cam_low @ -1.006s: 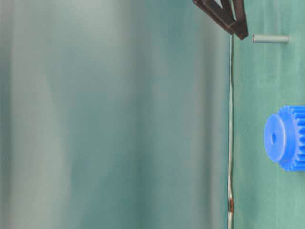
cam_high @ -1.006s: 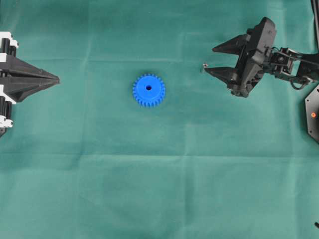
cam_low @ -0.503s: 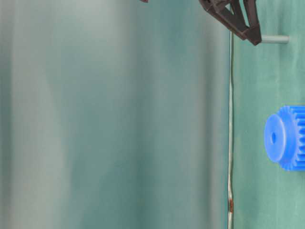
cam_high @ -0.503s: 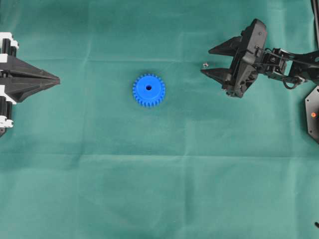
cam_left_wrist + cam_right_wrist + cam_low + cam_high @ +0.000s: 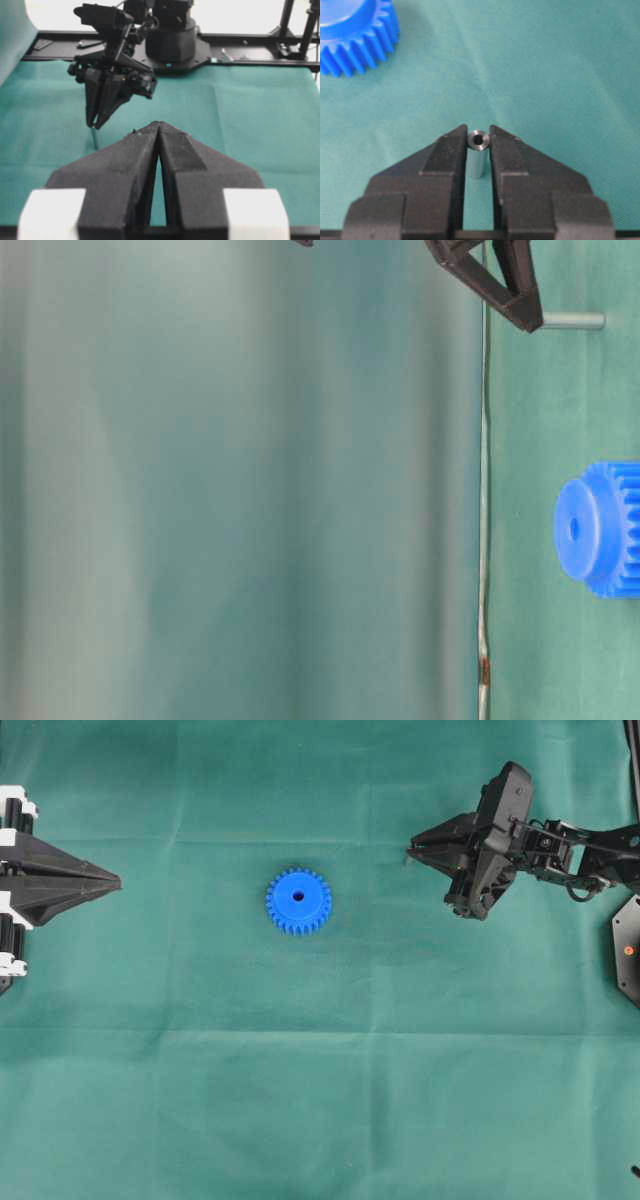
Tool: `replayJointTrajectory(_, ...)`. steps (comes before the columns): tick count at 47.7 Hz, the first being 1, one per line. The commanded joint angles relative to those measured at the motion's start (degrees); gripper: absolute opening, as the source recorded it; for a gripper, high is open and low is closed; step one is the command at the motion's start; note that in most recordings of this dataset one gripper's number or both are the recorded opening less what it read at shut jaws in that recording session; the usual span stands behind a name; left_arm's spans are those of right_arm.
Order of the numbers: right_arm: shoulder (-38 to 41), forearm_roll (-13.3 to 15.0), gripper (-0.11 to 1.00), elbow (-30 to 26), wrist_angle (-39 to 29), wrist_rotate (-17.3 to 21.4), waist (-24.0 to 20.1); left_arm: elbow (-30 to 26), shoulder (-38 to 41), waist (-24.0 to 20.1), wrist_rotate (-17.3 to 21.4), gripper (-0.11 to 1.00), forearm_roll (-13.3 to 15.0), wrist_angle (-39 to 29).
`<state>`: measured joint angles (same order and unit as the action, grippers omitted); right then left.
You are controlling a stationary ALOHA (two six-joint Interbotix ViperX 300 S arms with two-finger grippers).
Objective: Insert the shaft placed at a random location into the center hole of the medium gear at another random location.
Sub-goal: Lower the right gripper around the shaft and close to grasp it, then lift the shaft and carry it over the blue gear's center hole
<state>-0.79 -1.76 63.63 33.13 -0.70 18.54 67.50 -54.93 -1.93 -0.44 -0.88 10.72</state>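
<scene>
The blue medium gear (image 5: pixel 298 901) lies flat mid-table, its dark center hole (image 5: pixel 298 896) facing up. To its right, my right gripper (image 5: pixel 413 850) is shut on the shaft (image 5: pixel 477 162), a short silvery pin standing upright on the cloth. In the right wrist view the fingertips (image 5: pixel 454 142) pinch the pin's top end, and the gear (image 5: pixel 355 30) sits at upper left. The left wrist view shows the shaft (image 5: pixel 95 139) hanging below those fingertips. My left gripper (image 5: pixel 112 878) rests at the far left edge, shut on nothing.
Green cloth (image 5: pixel 320 1070) covers the whole table. A black base plate (image 5: pixel 628 950) with an orange dot sits at the right edge. The right arm's black base (image 5: pixel 172 40) stands on a dark rail at the table's far side.
My right gripper's jaws have closed from wide open onto the shaft, after the arm shifted slightly left. The gear and the left gripper have not moved.
</scene>
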Motion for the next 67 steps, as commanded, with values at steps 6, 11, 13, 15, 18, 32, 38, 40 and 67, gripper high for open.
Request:
replayJointTrajectory(6,-0.44,0.09,0.14,-0.97,0.09,0.26,-0.62,-1.23,0.44,-0.18,-0.09,0.0,-0.18,0.09)
replayJointTrajectory(11,-0.53,0.18,0.13,-1.05,0.0,0.26,-0.7,-1.23,0.44,-0.18,-0.09,0.0,-0.09,0.09)
replayJointTrajectory(13,-0.7,0.09,0.14,-1.14,-0.09,0.26,-0.7,-1.23,0.44,-0.18,-0.18,0.0,-0.18,0.09)
replayJointTrajectory(15,-0.97,0.18,0.14,-1.23,-0.18,0.18,-0.7,-1.23,0.44,-0.18,-0.18,0.0,-0.09,0.09)
replayJointTrajectory(18,-1.93,0.09,0.14,-1.32,-0.53,0.09,-0.62,-1.23,0.44,-0.18,-0.18,0.0,-0.09,0.0)
replayJointTrajectory(32,-11.87,0.18,0.14,-2.55,-8.96,-1.14,-0.62,-1.23,0.44,-0.18,-0.18,0.0,-0.09,-0.09)
replayJointTrajectory(38,-15.03,0.18,0.13,-2.99,-12.04,-1.49,-0.7,-1.23,0.44,-0.18,-0.18,0.0,-0.18,-0.26)
replayJointTrajectory(40,-15.64,0.18,0.14,-2.99,-12.48,-1.49,-0.62,-1.23,0.44,-0.18,-0.18,0.0,-0.09,-0.26)
replayJointTrajectory(67,-12.04,0.18,0.14,-6.68,-12.92,-1.23,-3.78,-1.14,0.44,-0.18,-0.18,0.0,-0.18,-0.26)
